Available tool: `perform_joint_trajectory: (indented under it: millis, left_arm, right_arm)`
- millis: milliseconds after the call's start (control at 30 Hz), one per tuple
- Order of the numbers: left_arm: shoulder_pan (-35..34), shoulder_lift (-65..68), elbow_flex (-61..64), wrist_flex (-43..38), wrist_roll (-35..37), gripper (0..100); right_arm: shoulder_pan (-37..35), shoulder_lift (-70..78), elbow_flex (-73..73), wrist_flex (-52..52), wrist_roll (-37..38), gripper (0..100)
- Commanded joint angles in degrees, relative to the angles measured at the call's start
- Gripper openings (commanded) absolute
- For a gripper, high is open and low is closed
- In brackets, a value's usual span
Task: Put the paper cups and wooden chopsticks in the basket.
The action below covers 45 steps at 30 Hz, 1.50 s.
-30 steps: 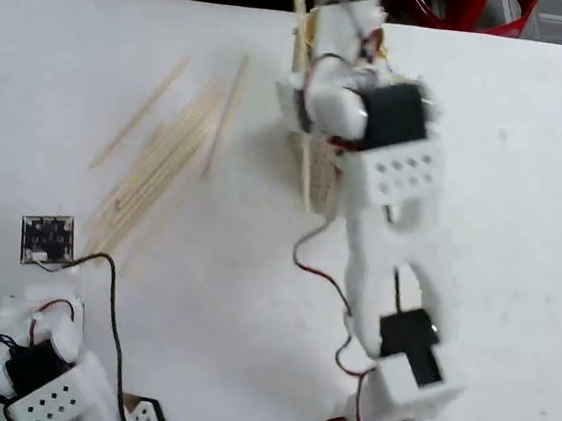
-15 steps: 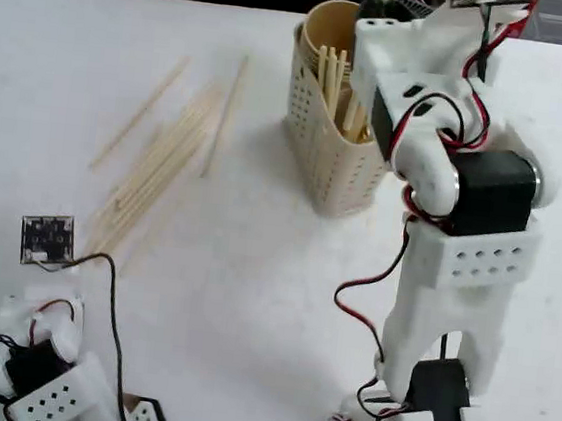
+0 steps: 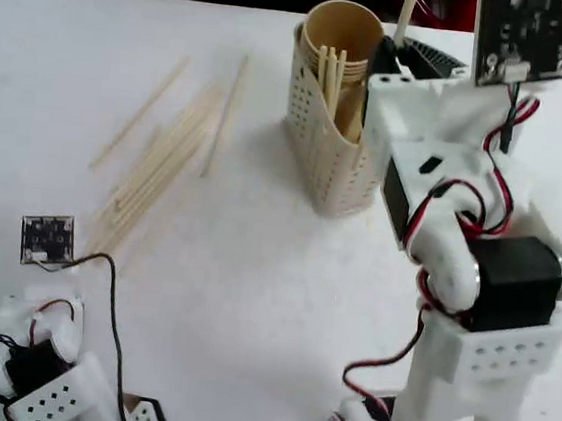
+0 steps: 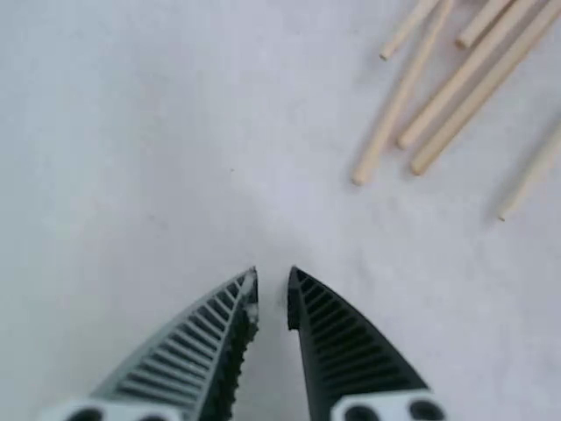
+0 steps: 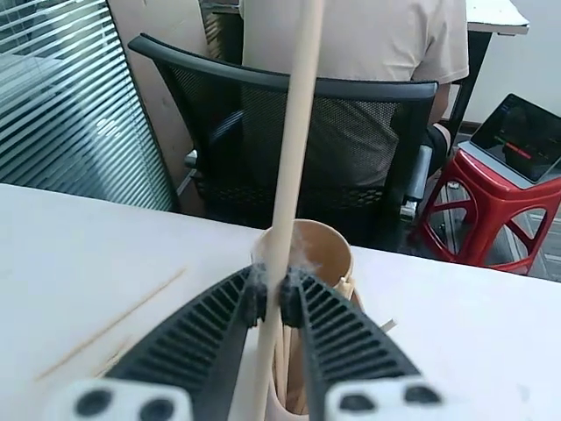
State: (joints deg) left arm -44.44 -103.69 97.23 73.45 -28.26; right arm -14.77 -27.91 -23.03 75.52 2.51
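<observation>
Holding nothing on the left: left end effector [image 4: 272, 285] sits low over the surface [image 4: 131, 132], jaws a narrow gap apart, tips not touching.

Loose chopsticks [image 4: 438, 96]: blunt ends lie ahead of its tips and off to one side, flat on the surface, clear of the fingers. In the high view the same loose chopsticks [image 3: 154, 172] form a rough bundle. Their long axes are near parallel and run diagonally from near-left to far-right, between the left arm and the basket [image 3: 331, 161]. Two strays lie at the far end of the bundle, on the same general heading, one on each flank.

Basket: upright, perforated, cream. A paper cup [image 3: 338, 25] sits in its far end, mouth up. Standing chopsticks [image 3: 330, 75] are on end inside the basket, touching the cup's near side, long axes vertical.

Right end effector [image 5: 269, 298]: clamped on the held chopstick [image 5: 294, 132], pinched right at the fingertips.
- Long axis near vertical, with a slight lean.
- Most of the visible length rises above the grip.
- The lower part runs down between the fingers; I can't tell where its lower end sits.

Paper cup and basket are just beyond and below these tips. From above, the top of the held chopstick pokes up just right of the cup rim.
</observation>
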Motion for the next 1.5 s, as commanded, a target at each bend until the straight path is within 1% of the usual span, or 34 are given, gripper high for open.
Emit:
perform_joint_trajectory:
  millis: [0, 133, 233, 333, 700, 767, 900, 1000, 1300, 1467]
  left_arm:
    - [0.4, -0.1, -0.1, 0.3, -0.4, 8]
    - [0.4, -0.1, -0.1, 0.3, -0.4, 8]
    - [0.4, -0.1, -0.1, 0.3, -0.4, 8]
    - [0.4, -0.1, -0.1, 0.3, -0.4, 8]
    - [0.4, -0.1, -0.1, 0.3, -0.4, 8]
    - [0.4, -0.1, -0.1, 0.3, -0.4, 8]
    - [0.4, -0.1, -0.1, 0.3, -0.4, 8]
    - [0.4, -0.1, -0.1, 0.3, -0.4, 8]
    - [0.4, -0.1, -0.1, 0.3, -0.4, 8]
    - [0.4, -0.1, -0.1, 0.3, -0.4, 8]
  right_arm:
    - [0.2, -8.3, 17.2, -12.4, 2.3, 1.7]
    - [0.5, -14.2, 32.6, -25.6, 2.9, 1.6]
    - [0.4, -15.0, 36.7, -31.3, 2.9, 1.6]
    - [0.6, -14.0, 37.1, -33.0, 2.4, 1.7]
    - [0.8, -10.9, 40.9, -33.6, 2.8, 1.7]
    - [0.7, -10.5, 41.3, -35.4, 2.9, 1.7]
    - [0.6, -9.8, 44.0, -41.6, 7.0, 1.7]
    - [0.3, -9.4, 46.4, -44.8, 8.4, 1.7]
    - [0.7, -5.8, 46.3, -52.2, 8.2, 1.7]
    - [1.0, -5.3, 40.9, -52.3, 8.4, 1.7]
